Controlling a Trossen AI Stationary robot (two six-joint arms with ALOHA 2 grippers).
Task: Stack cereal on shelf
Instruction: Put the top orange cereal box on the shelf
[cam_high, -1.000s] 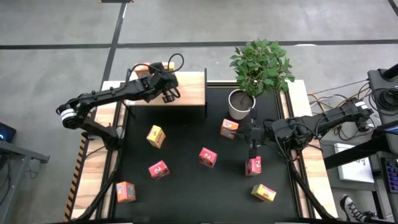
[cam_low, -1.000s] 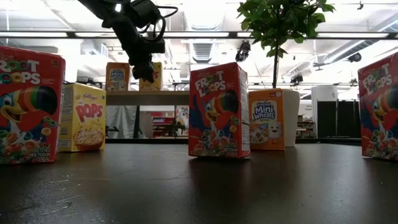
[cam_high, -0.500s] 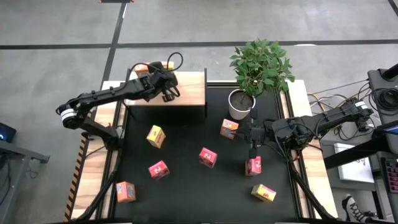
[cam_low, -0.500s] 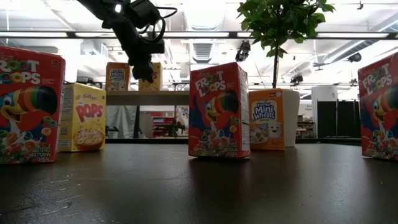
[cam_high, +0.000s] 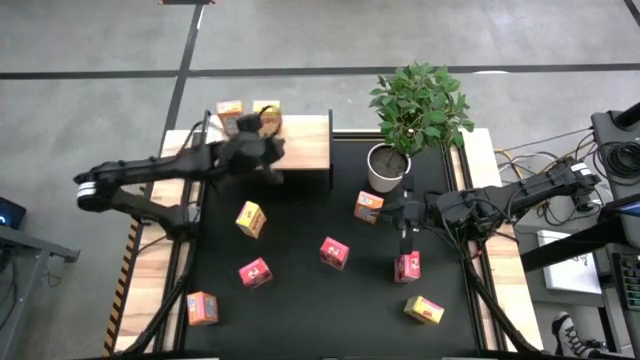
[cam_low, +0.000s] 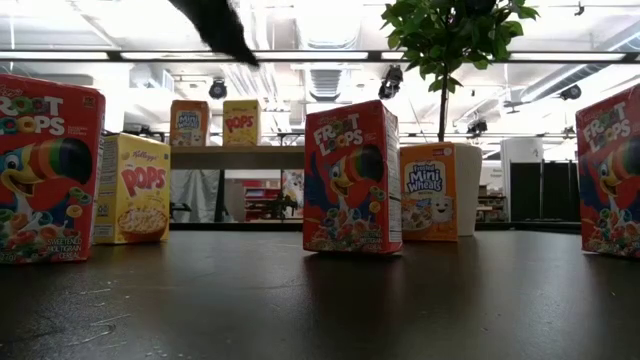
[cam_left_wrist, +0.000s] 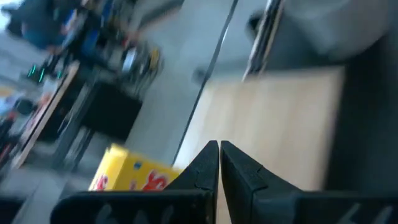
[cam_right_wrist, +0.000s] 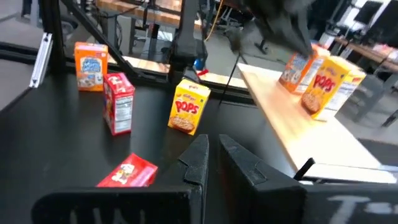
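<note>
Left gripper (cam_high: 272, 172) has pulled back — 2 boxes (cam_high: 247, 110) on shelf (cam_high: 305, 140).

1. The black table (cam_high: 300, 300) carried seven cereal boxes and a potted plant (cam_high: 388, 165) just beyond my right pincer (cam_high: 404, 232).
2. The shelf (cam_high: 300, 145) stood beside my closed left pincer (cam_high: 272, 172), bearing an orange box (cam_high: 229, 109) and a yellow box (cam_high: 266, 108) at its far edge.
</note>
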